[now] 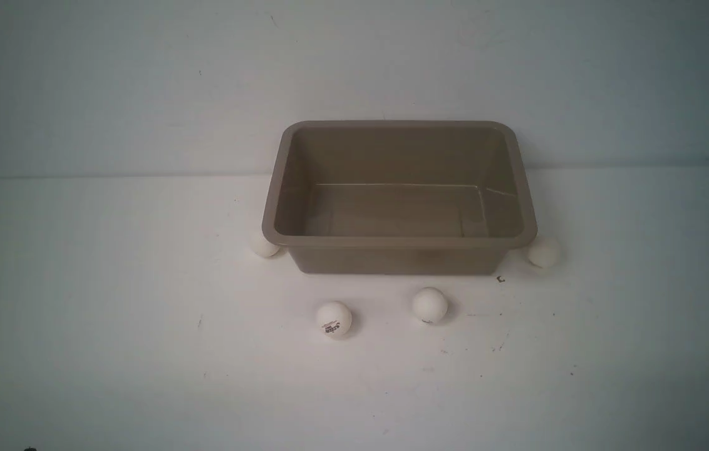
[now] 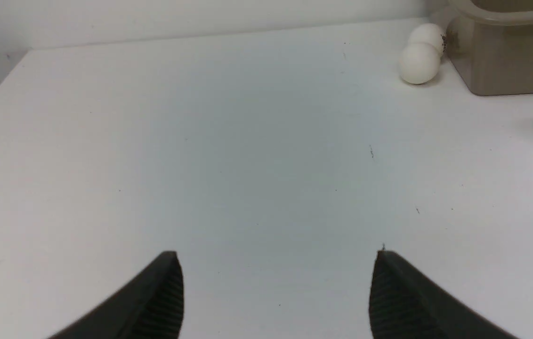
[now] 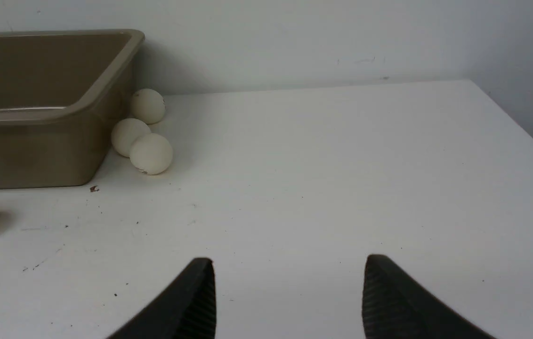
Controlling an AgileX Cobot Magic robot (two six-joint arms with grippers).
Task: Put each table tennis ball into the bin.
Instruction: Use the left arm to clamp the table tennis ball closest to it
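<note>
Taupe bin (image 1: 392, 259) upright and empty.
White table tennis balls (image 1: 334, 319) lie outside it: two in front, others beside both ends.

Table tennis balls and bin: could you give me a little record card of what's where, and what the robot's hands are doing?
bin: taupe tub, nothing inside
front balls: two on the table before the bin, apart; the left one shows a dark logo
left-side balls: two, close together by the bin's left front corner
right-side balls: three, clustered along the bin's right wall
left hand: open, empty
right hand: open, empty
table: white, lightly speckled
</note>
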